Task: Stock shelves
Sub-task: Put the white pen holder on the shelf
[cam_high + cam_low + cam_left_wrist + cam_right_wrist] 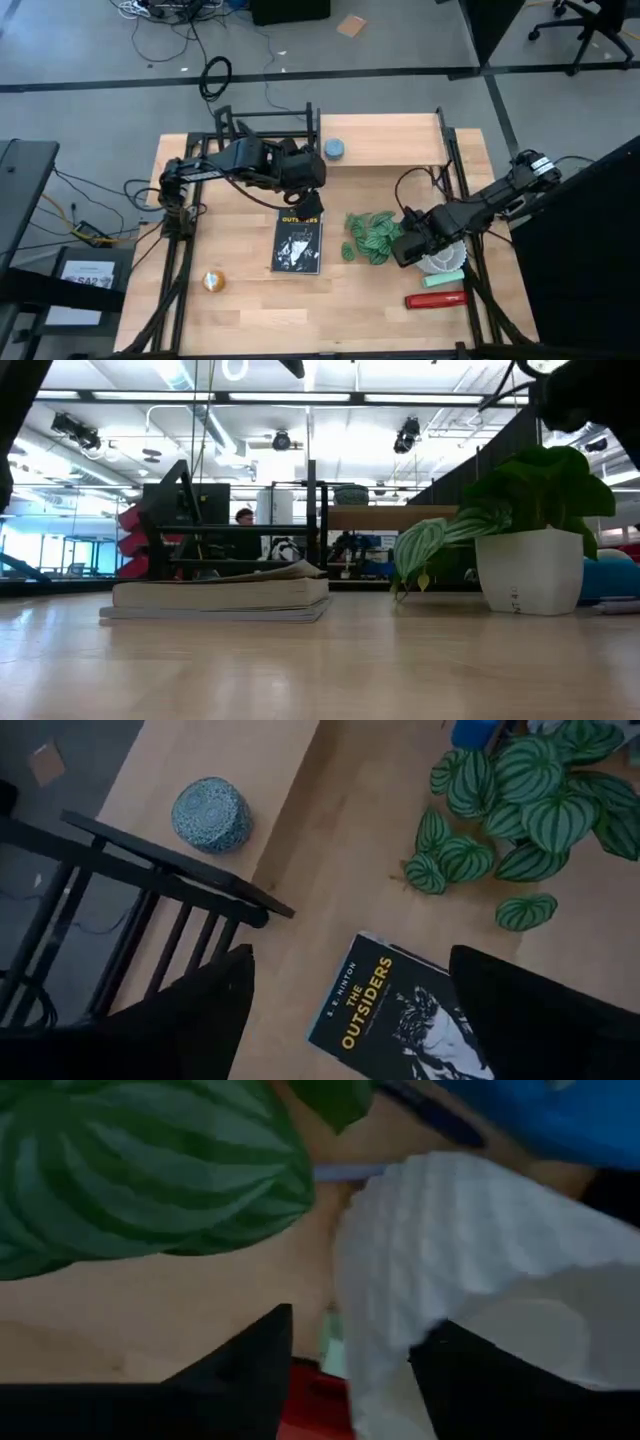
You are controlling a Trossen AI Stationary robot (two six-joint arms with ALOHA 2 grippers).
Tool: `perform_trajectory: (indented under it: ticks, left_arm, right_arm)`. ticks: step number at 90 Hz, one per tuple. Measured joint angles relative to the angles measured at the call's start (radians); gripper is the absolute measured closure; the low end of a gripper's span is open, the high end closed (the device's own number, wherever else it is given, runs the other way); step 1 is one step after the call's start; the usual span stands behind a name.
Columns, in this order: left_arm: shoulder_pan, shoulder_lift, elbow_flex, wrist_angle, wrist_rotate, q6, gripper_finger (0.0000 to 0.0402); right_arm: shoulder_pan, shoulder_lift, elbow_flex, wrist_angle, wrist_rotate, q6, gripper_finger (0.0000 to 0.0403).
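Right tool point(425, 250) is down at the potted plant point(375, 237), fingers point(250, 1370) spread either side of the white pot's point(470, 1270) rim, not clamped yet. Looks like the approach for a rim grab, since the leaves block any grip from the other side.

Left tool point(305, 200) hovers over the top edge of the book point(298, 243), fingers point(200, 1010) wide apart, nothing held. The book lies flat on the counter point(250, 300), title up. My read: it's lined up to take the book next.

Shelves: black rack point(265, 125) at the far left of the counter, wooden shelf board point(385, 140) to its right. A small blue-green bowl point(334, 149) already sits on the board.

Still loose on the counter: an orange ball point(212, 281) near left, a green bar point(443, 279) and a red item point(435, 299) near right. Stocking is early stage.
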Motion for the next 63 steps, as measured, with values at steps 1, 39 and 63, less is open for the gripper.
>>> perform_trajectory:
  ticks: [1, 39, 63]
  left_arm:
    - [0.0, 0.0, 0.0, 0.0, 0.0, 0.0, 0.009]
    - [0.0, 0.0, 0.0, 0.018, 0.0, 0.026, 0.009]
    - [0.0, 0.0, 0.0, 0.056, 0.0, 0.027, 0.009]
  right_arm:
    - [0.0, 0.0, -0.004, 0.002, -0.003, 0.001, 0.0273]
    - [0.01, -0.055, 0.055, -0.055, -0.122, -0.008, 0.0401]
    - [-0.005, -0.067, 0.341, -0.244, -0.188, -0.081, 0.0402]
